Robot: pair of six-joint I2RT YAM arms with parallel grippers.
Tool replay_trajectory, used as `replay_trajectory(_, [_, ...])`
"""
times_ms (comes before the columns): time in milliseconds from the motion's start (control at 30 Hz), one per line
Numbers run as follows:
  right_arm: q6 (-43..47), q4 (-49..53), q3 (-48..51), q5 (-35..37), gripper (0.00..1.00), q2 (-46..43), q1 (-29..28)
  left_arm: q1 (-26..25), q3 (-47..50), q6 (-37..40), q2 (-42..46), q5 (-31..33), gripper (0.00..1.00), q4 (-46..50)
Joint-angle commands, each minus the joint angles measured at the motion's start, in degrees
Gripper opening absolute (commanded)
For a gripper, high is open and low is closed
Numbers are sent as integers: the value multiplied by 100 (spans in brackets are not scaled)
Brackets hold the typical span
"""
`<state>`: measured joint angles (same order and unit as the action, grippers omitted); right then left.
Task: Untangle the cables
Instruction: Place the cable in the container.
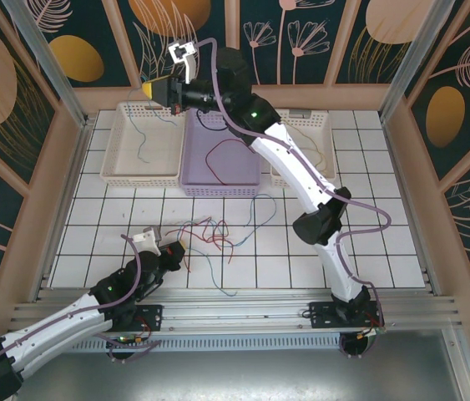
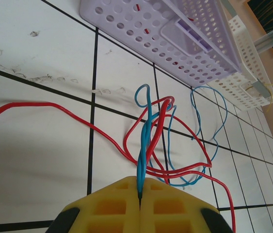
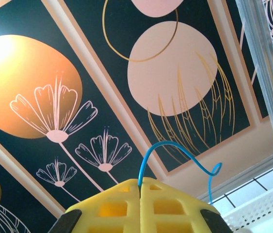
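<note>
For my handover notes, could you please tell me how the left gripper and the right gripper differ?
The left gripper sits low over the table; the right gripper is raised high, facing the patterned wall. The left gripper pinches a twisted blue cable running into the red-and-blue tangle; the right gripper pinches a looping blue cable curling free in air. Both are shut.

2 white arms (image 1: 289, 163), black joints, lilac cables (image 1: 387, 219), yellow jaws.

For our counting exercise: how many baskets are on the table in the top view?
3. The left white basket stands at the far left, the lilac basket in the middle, and the right white basket at the far right, partly hidden by the arm.
</note>
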<state>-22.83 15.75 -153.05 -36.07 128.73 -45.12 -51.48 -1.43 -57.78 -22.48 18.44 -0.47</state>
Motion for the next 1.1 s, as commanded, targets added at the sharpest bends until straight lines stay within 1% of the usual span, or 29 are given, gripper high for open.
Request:
replay_trajectory(0, [94,-115,4,-66,0,116,-32,16,118,-71,22,-1,0,-89])
replay_trajectory(300, [-48,-89,7,-134,0,830,121,16,142,-78,110,10,0,38])
replay_trajectory(433, [-103,-60,218,-181,0,1008,184,16,161,-85,165,7,0,56])
replay_trajectory(533, [-101,-4,406,-172,0,1120,176,19,188,-94,165,10,0,47])
replay_trajectory(767, [-13,209,455,32,0,1437,109,16,217,-117,166,-18,0,3])
replay_trajectory(1067, [-125,102,419,74,0,1963,81,17,275,-168,156,-60,0,-99])
